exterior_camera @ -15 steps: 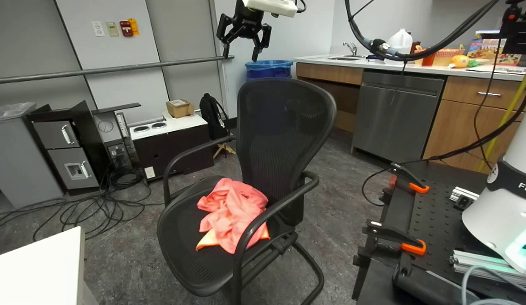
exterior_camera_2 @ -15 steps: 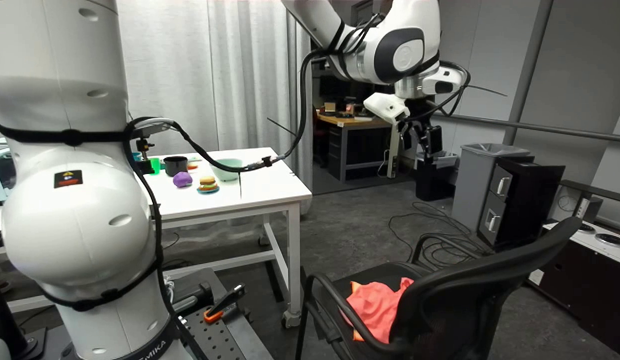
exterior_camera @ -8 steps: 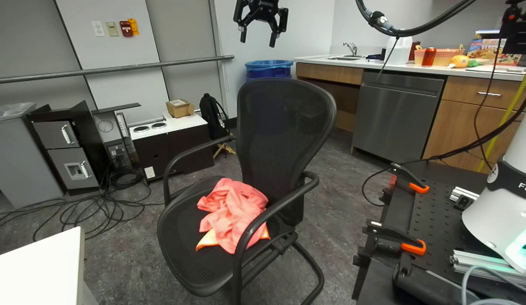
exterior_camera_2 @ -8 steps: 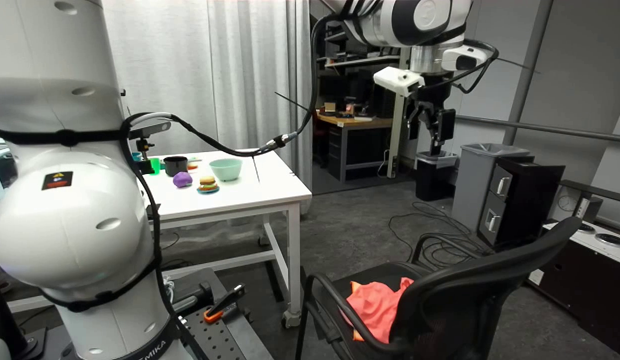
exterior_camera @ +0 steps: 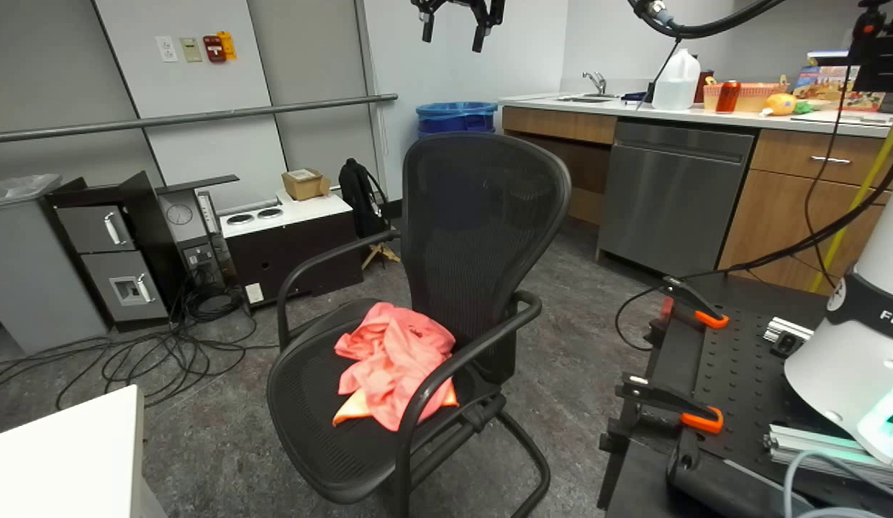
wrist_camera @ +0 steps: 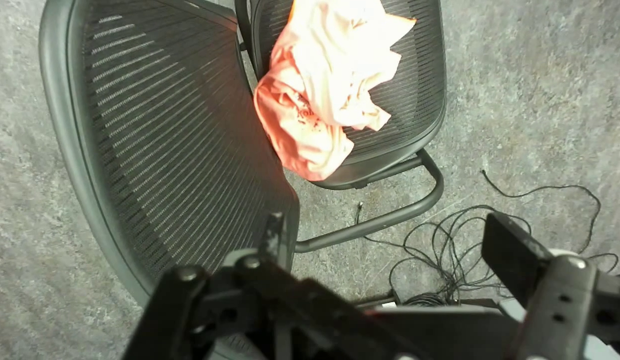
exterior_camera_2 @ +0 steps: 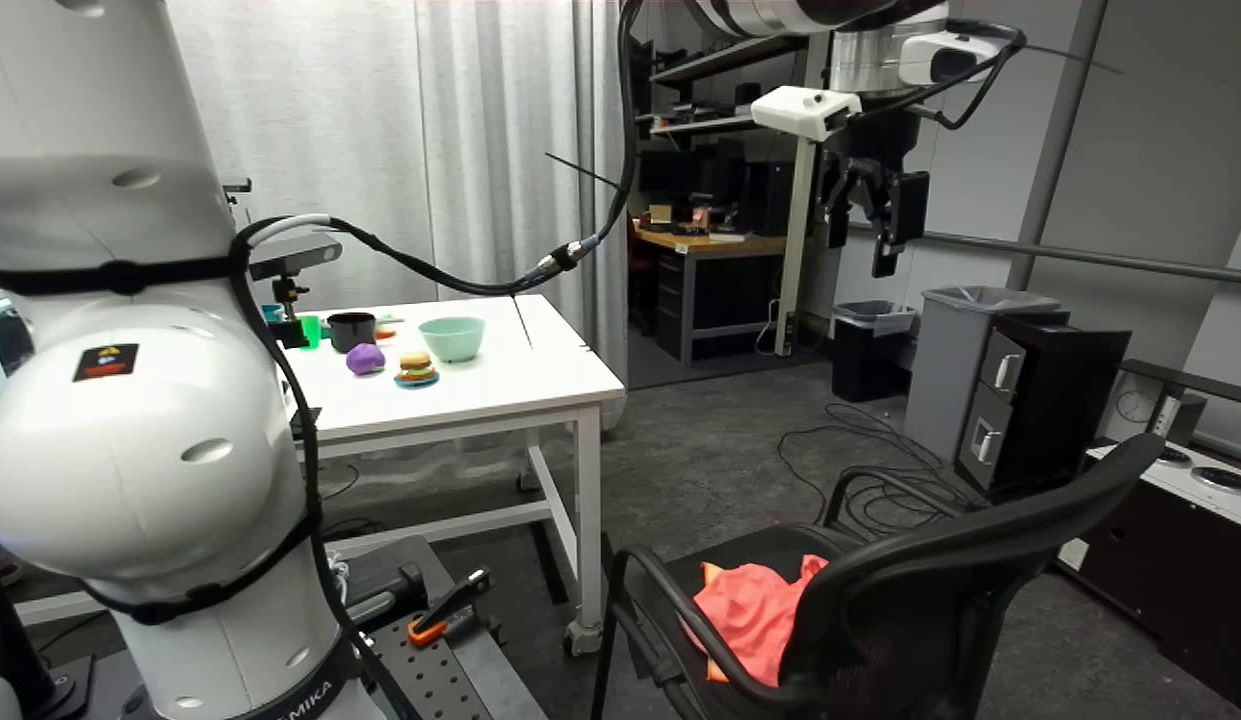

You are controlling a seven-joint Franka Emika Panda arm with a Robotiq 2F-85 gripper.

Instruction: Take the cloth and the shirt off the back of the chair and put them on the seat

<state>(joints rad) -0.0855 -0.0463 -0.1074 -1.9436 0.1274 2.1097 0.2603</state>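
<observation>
Coral and crumpled, the shirt (exterior_camera: 399,360), with its dark print showing, lies on the seat (exterior_camera: 324,439) of the chair (exterior_camera: 460,295), well below my pincer (exterior_camera: 452,36). Orange corners of the cloth (exterior_camera: 354,409) stick out from under it, on that same seat. I hold my two fingers (wrist_camera: 512,250) spread wide apart, their tips pointing down. Beneath them too, closer to me than the seat, rises the mesh backrest (exterior_camera: 482,208). Farther down, loops of black cable (wrist_camera: 454,282) lie on the floor (wrist_camera: 539,125), showing between my fingers in the wrist view.
</observation>
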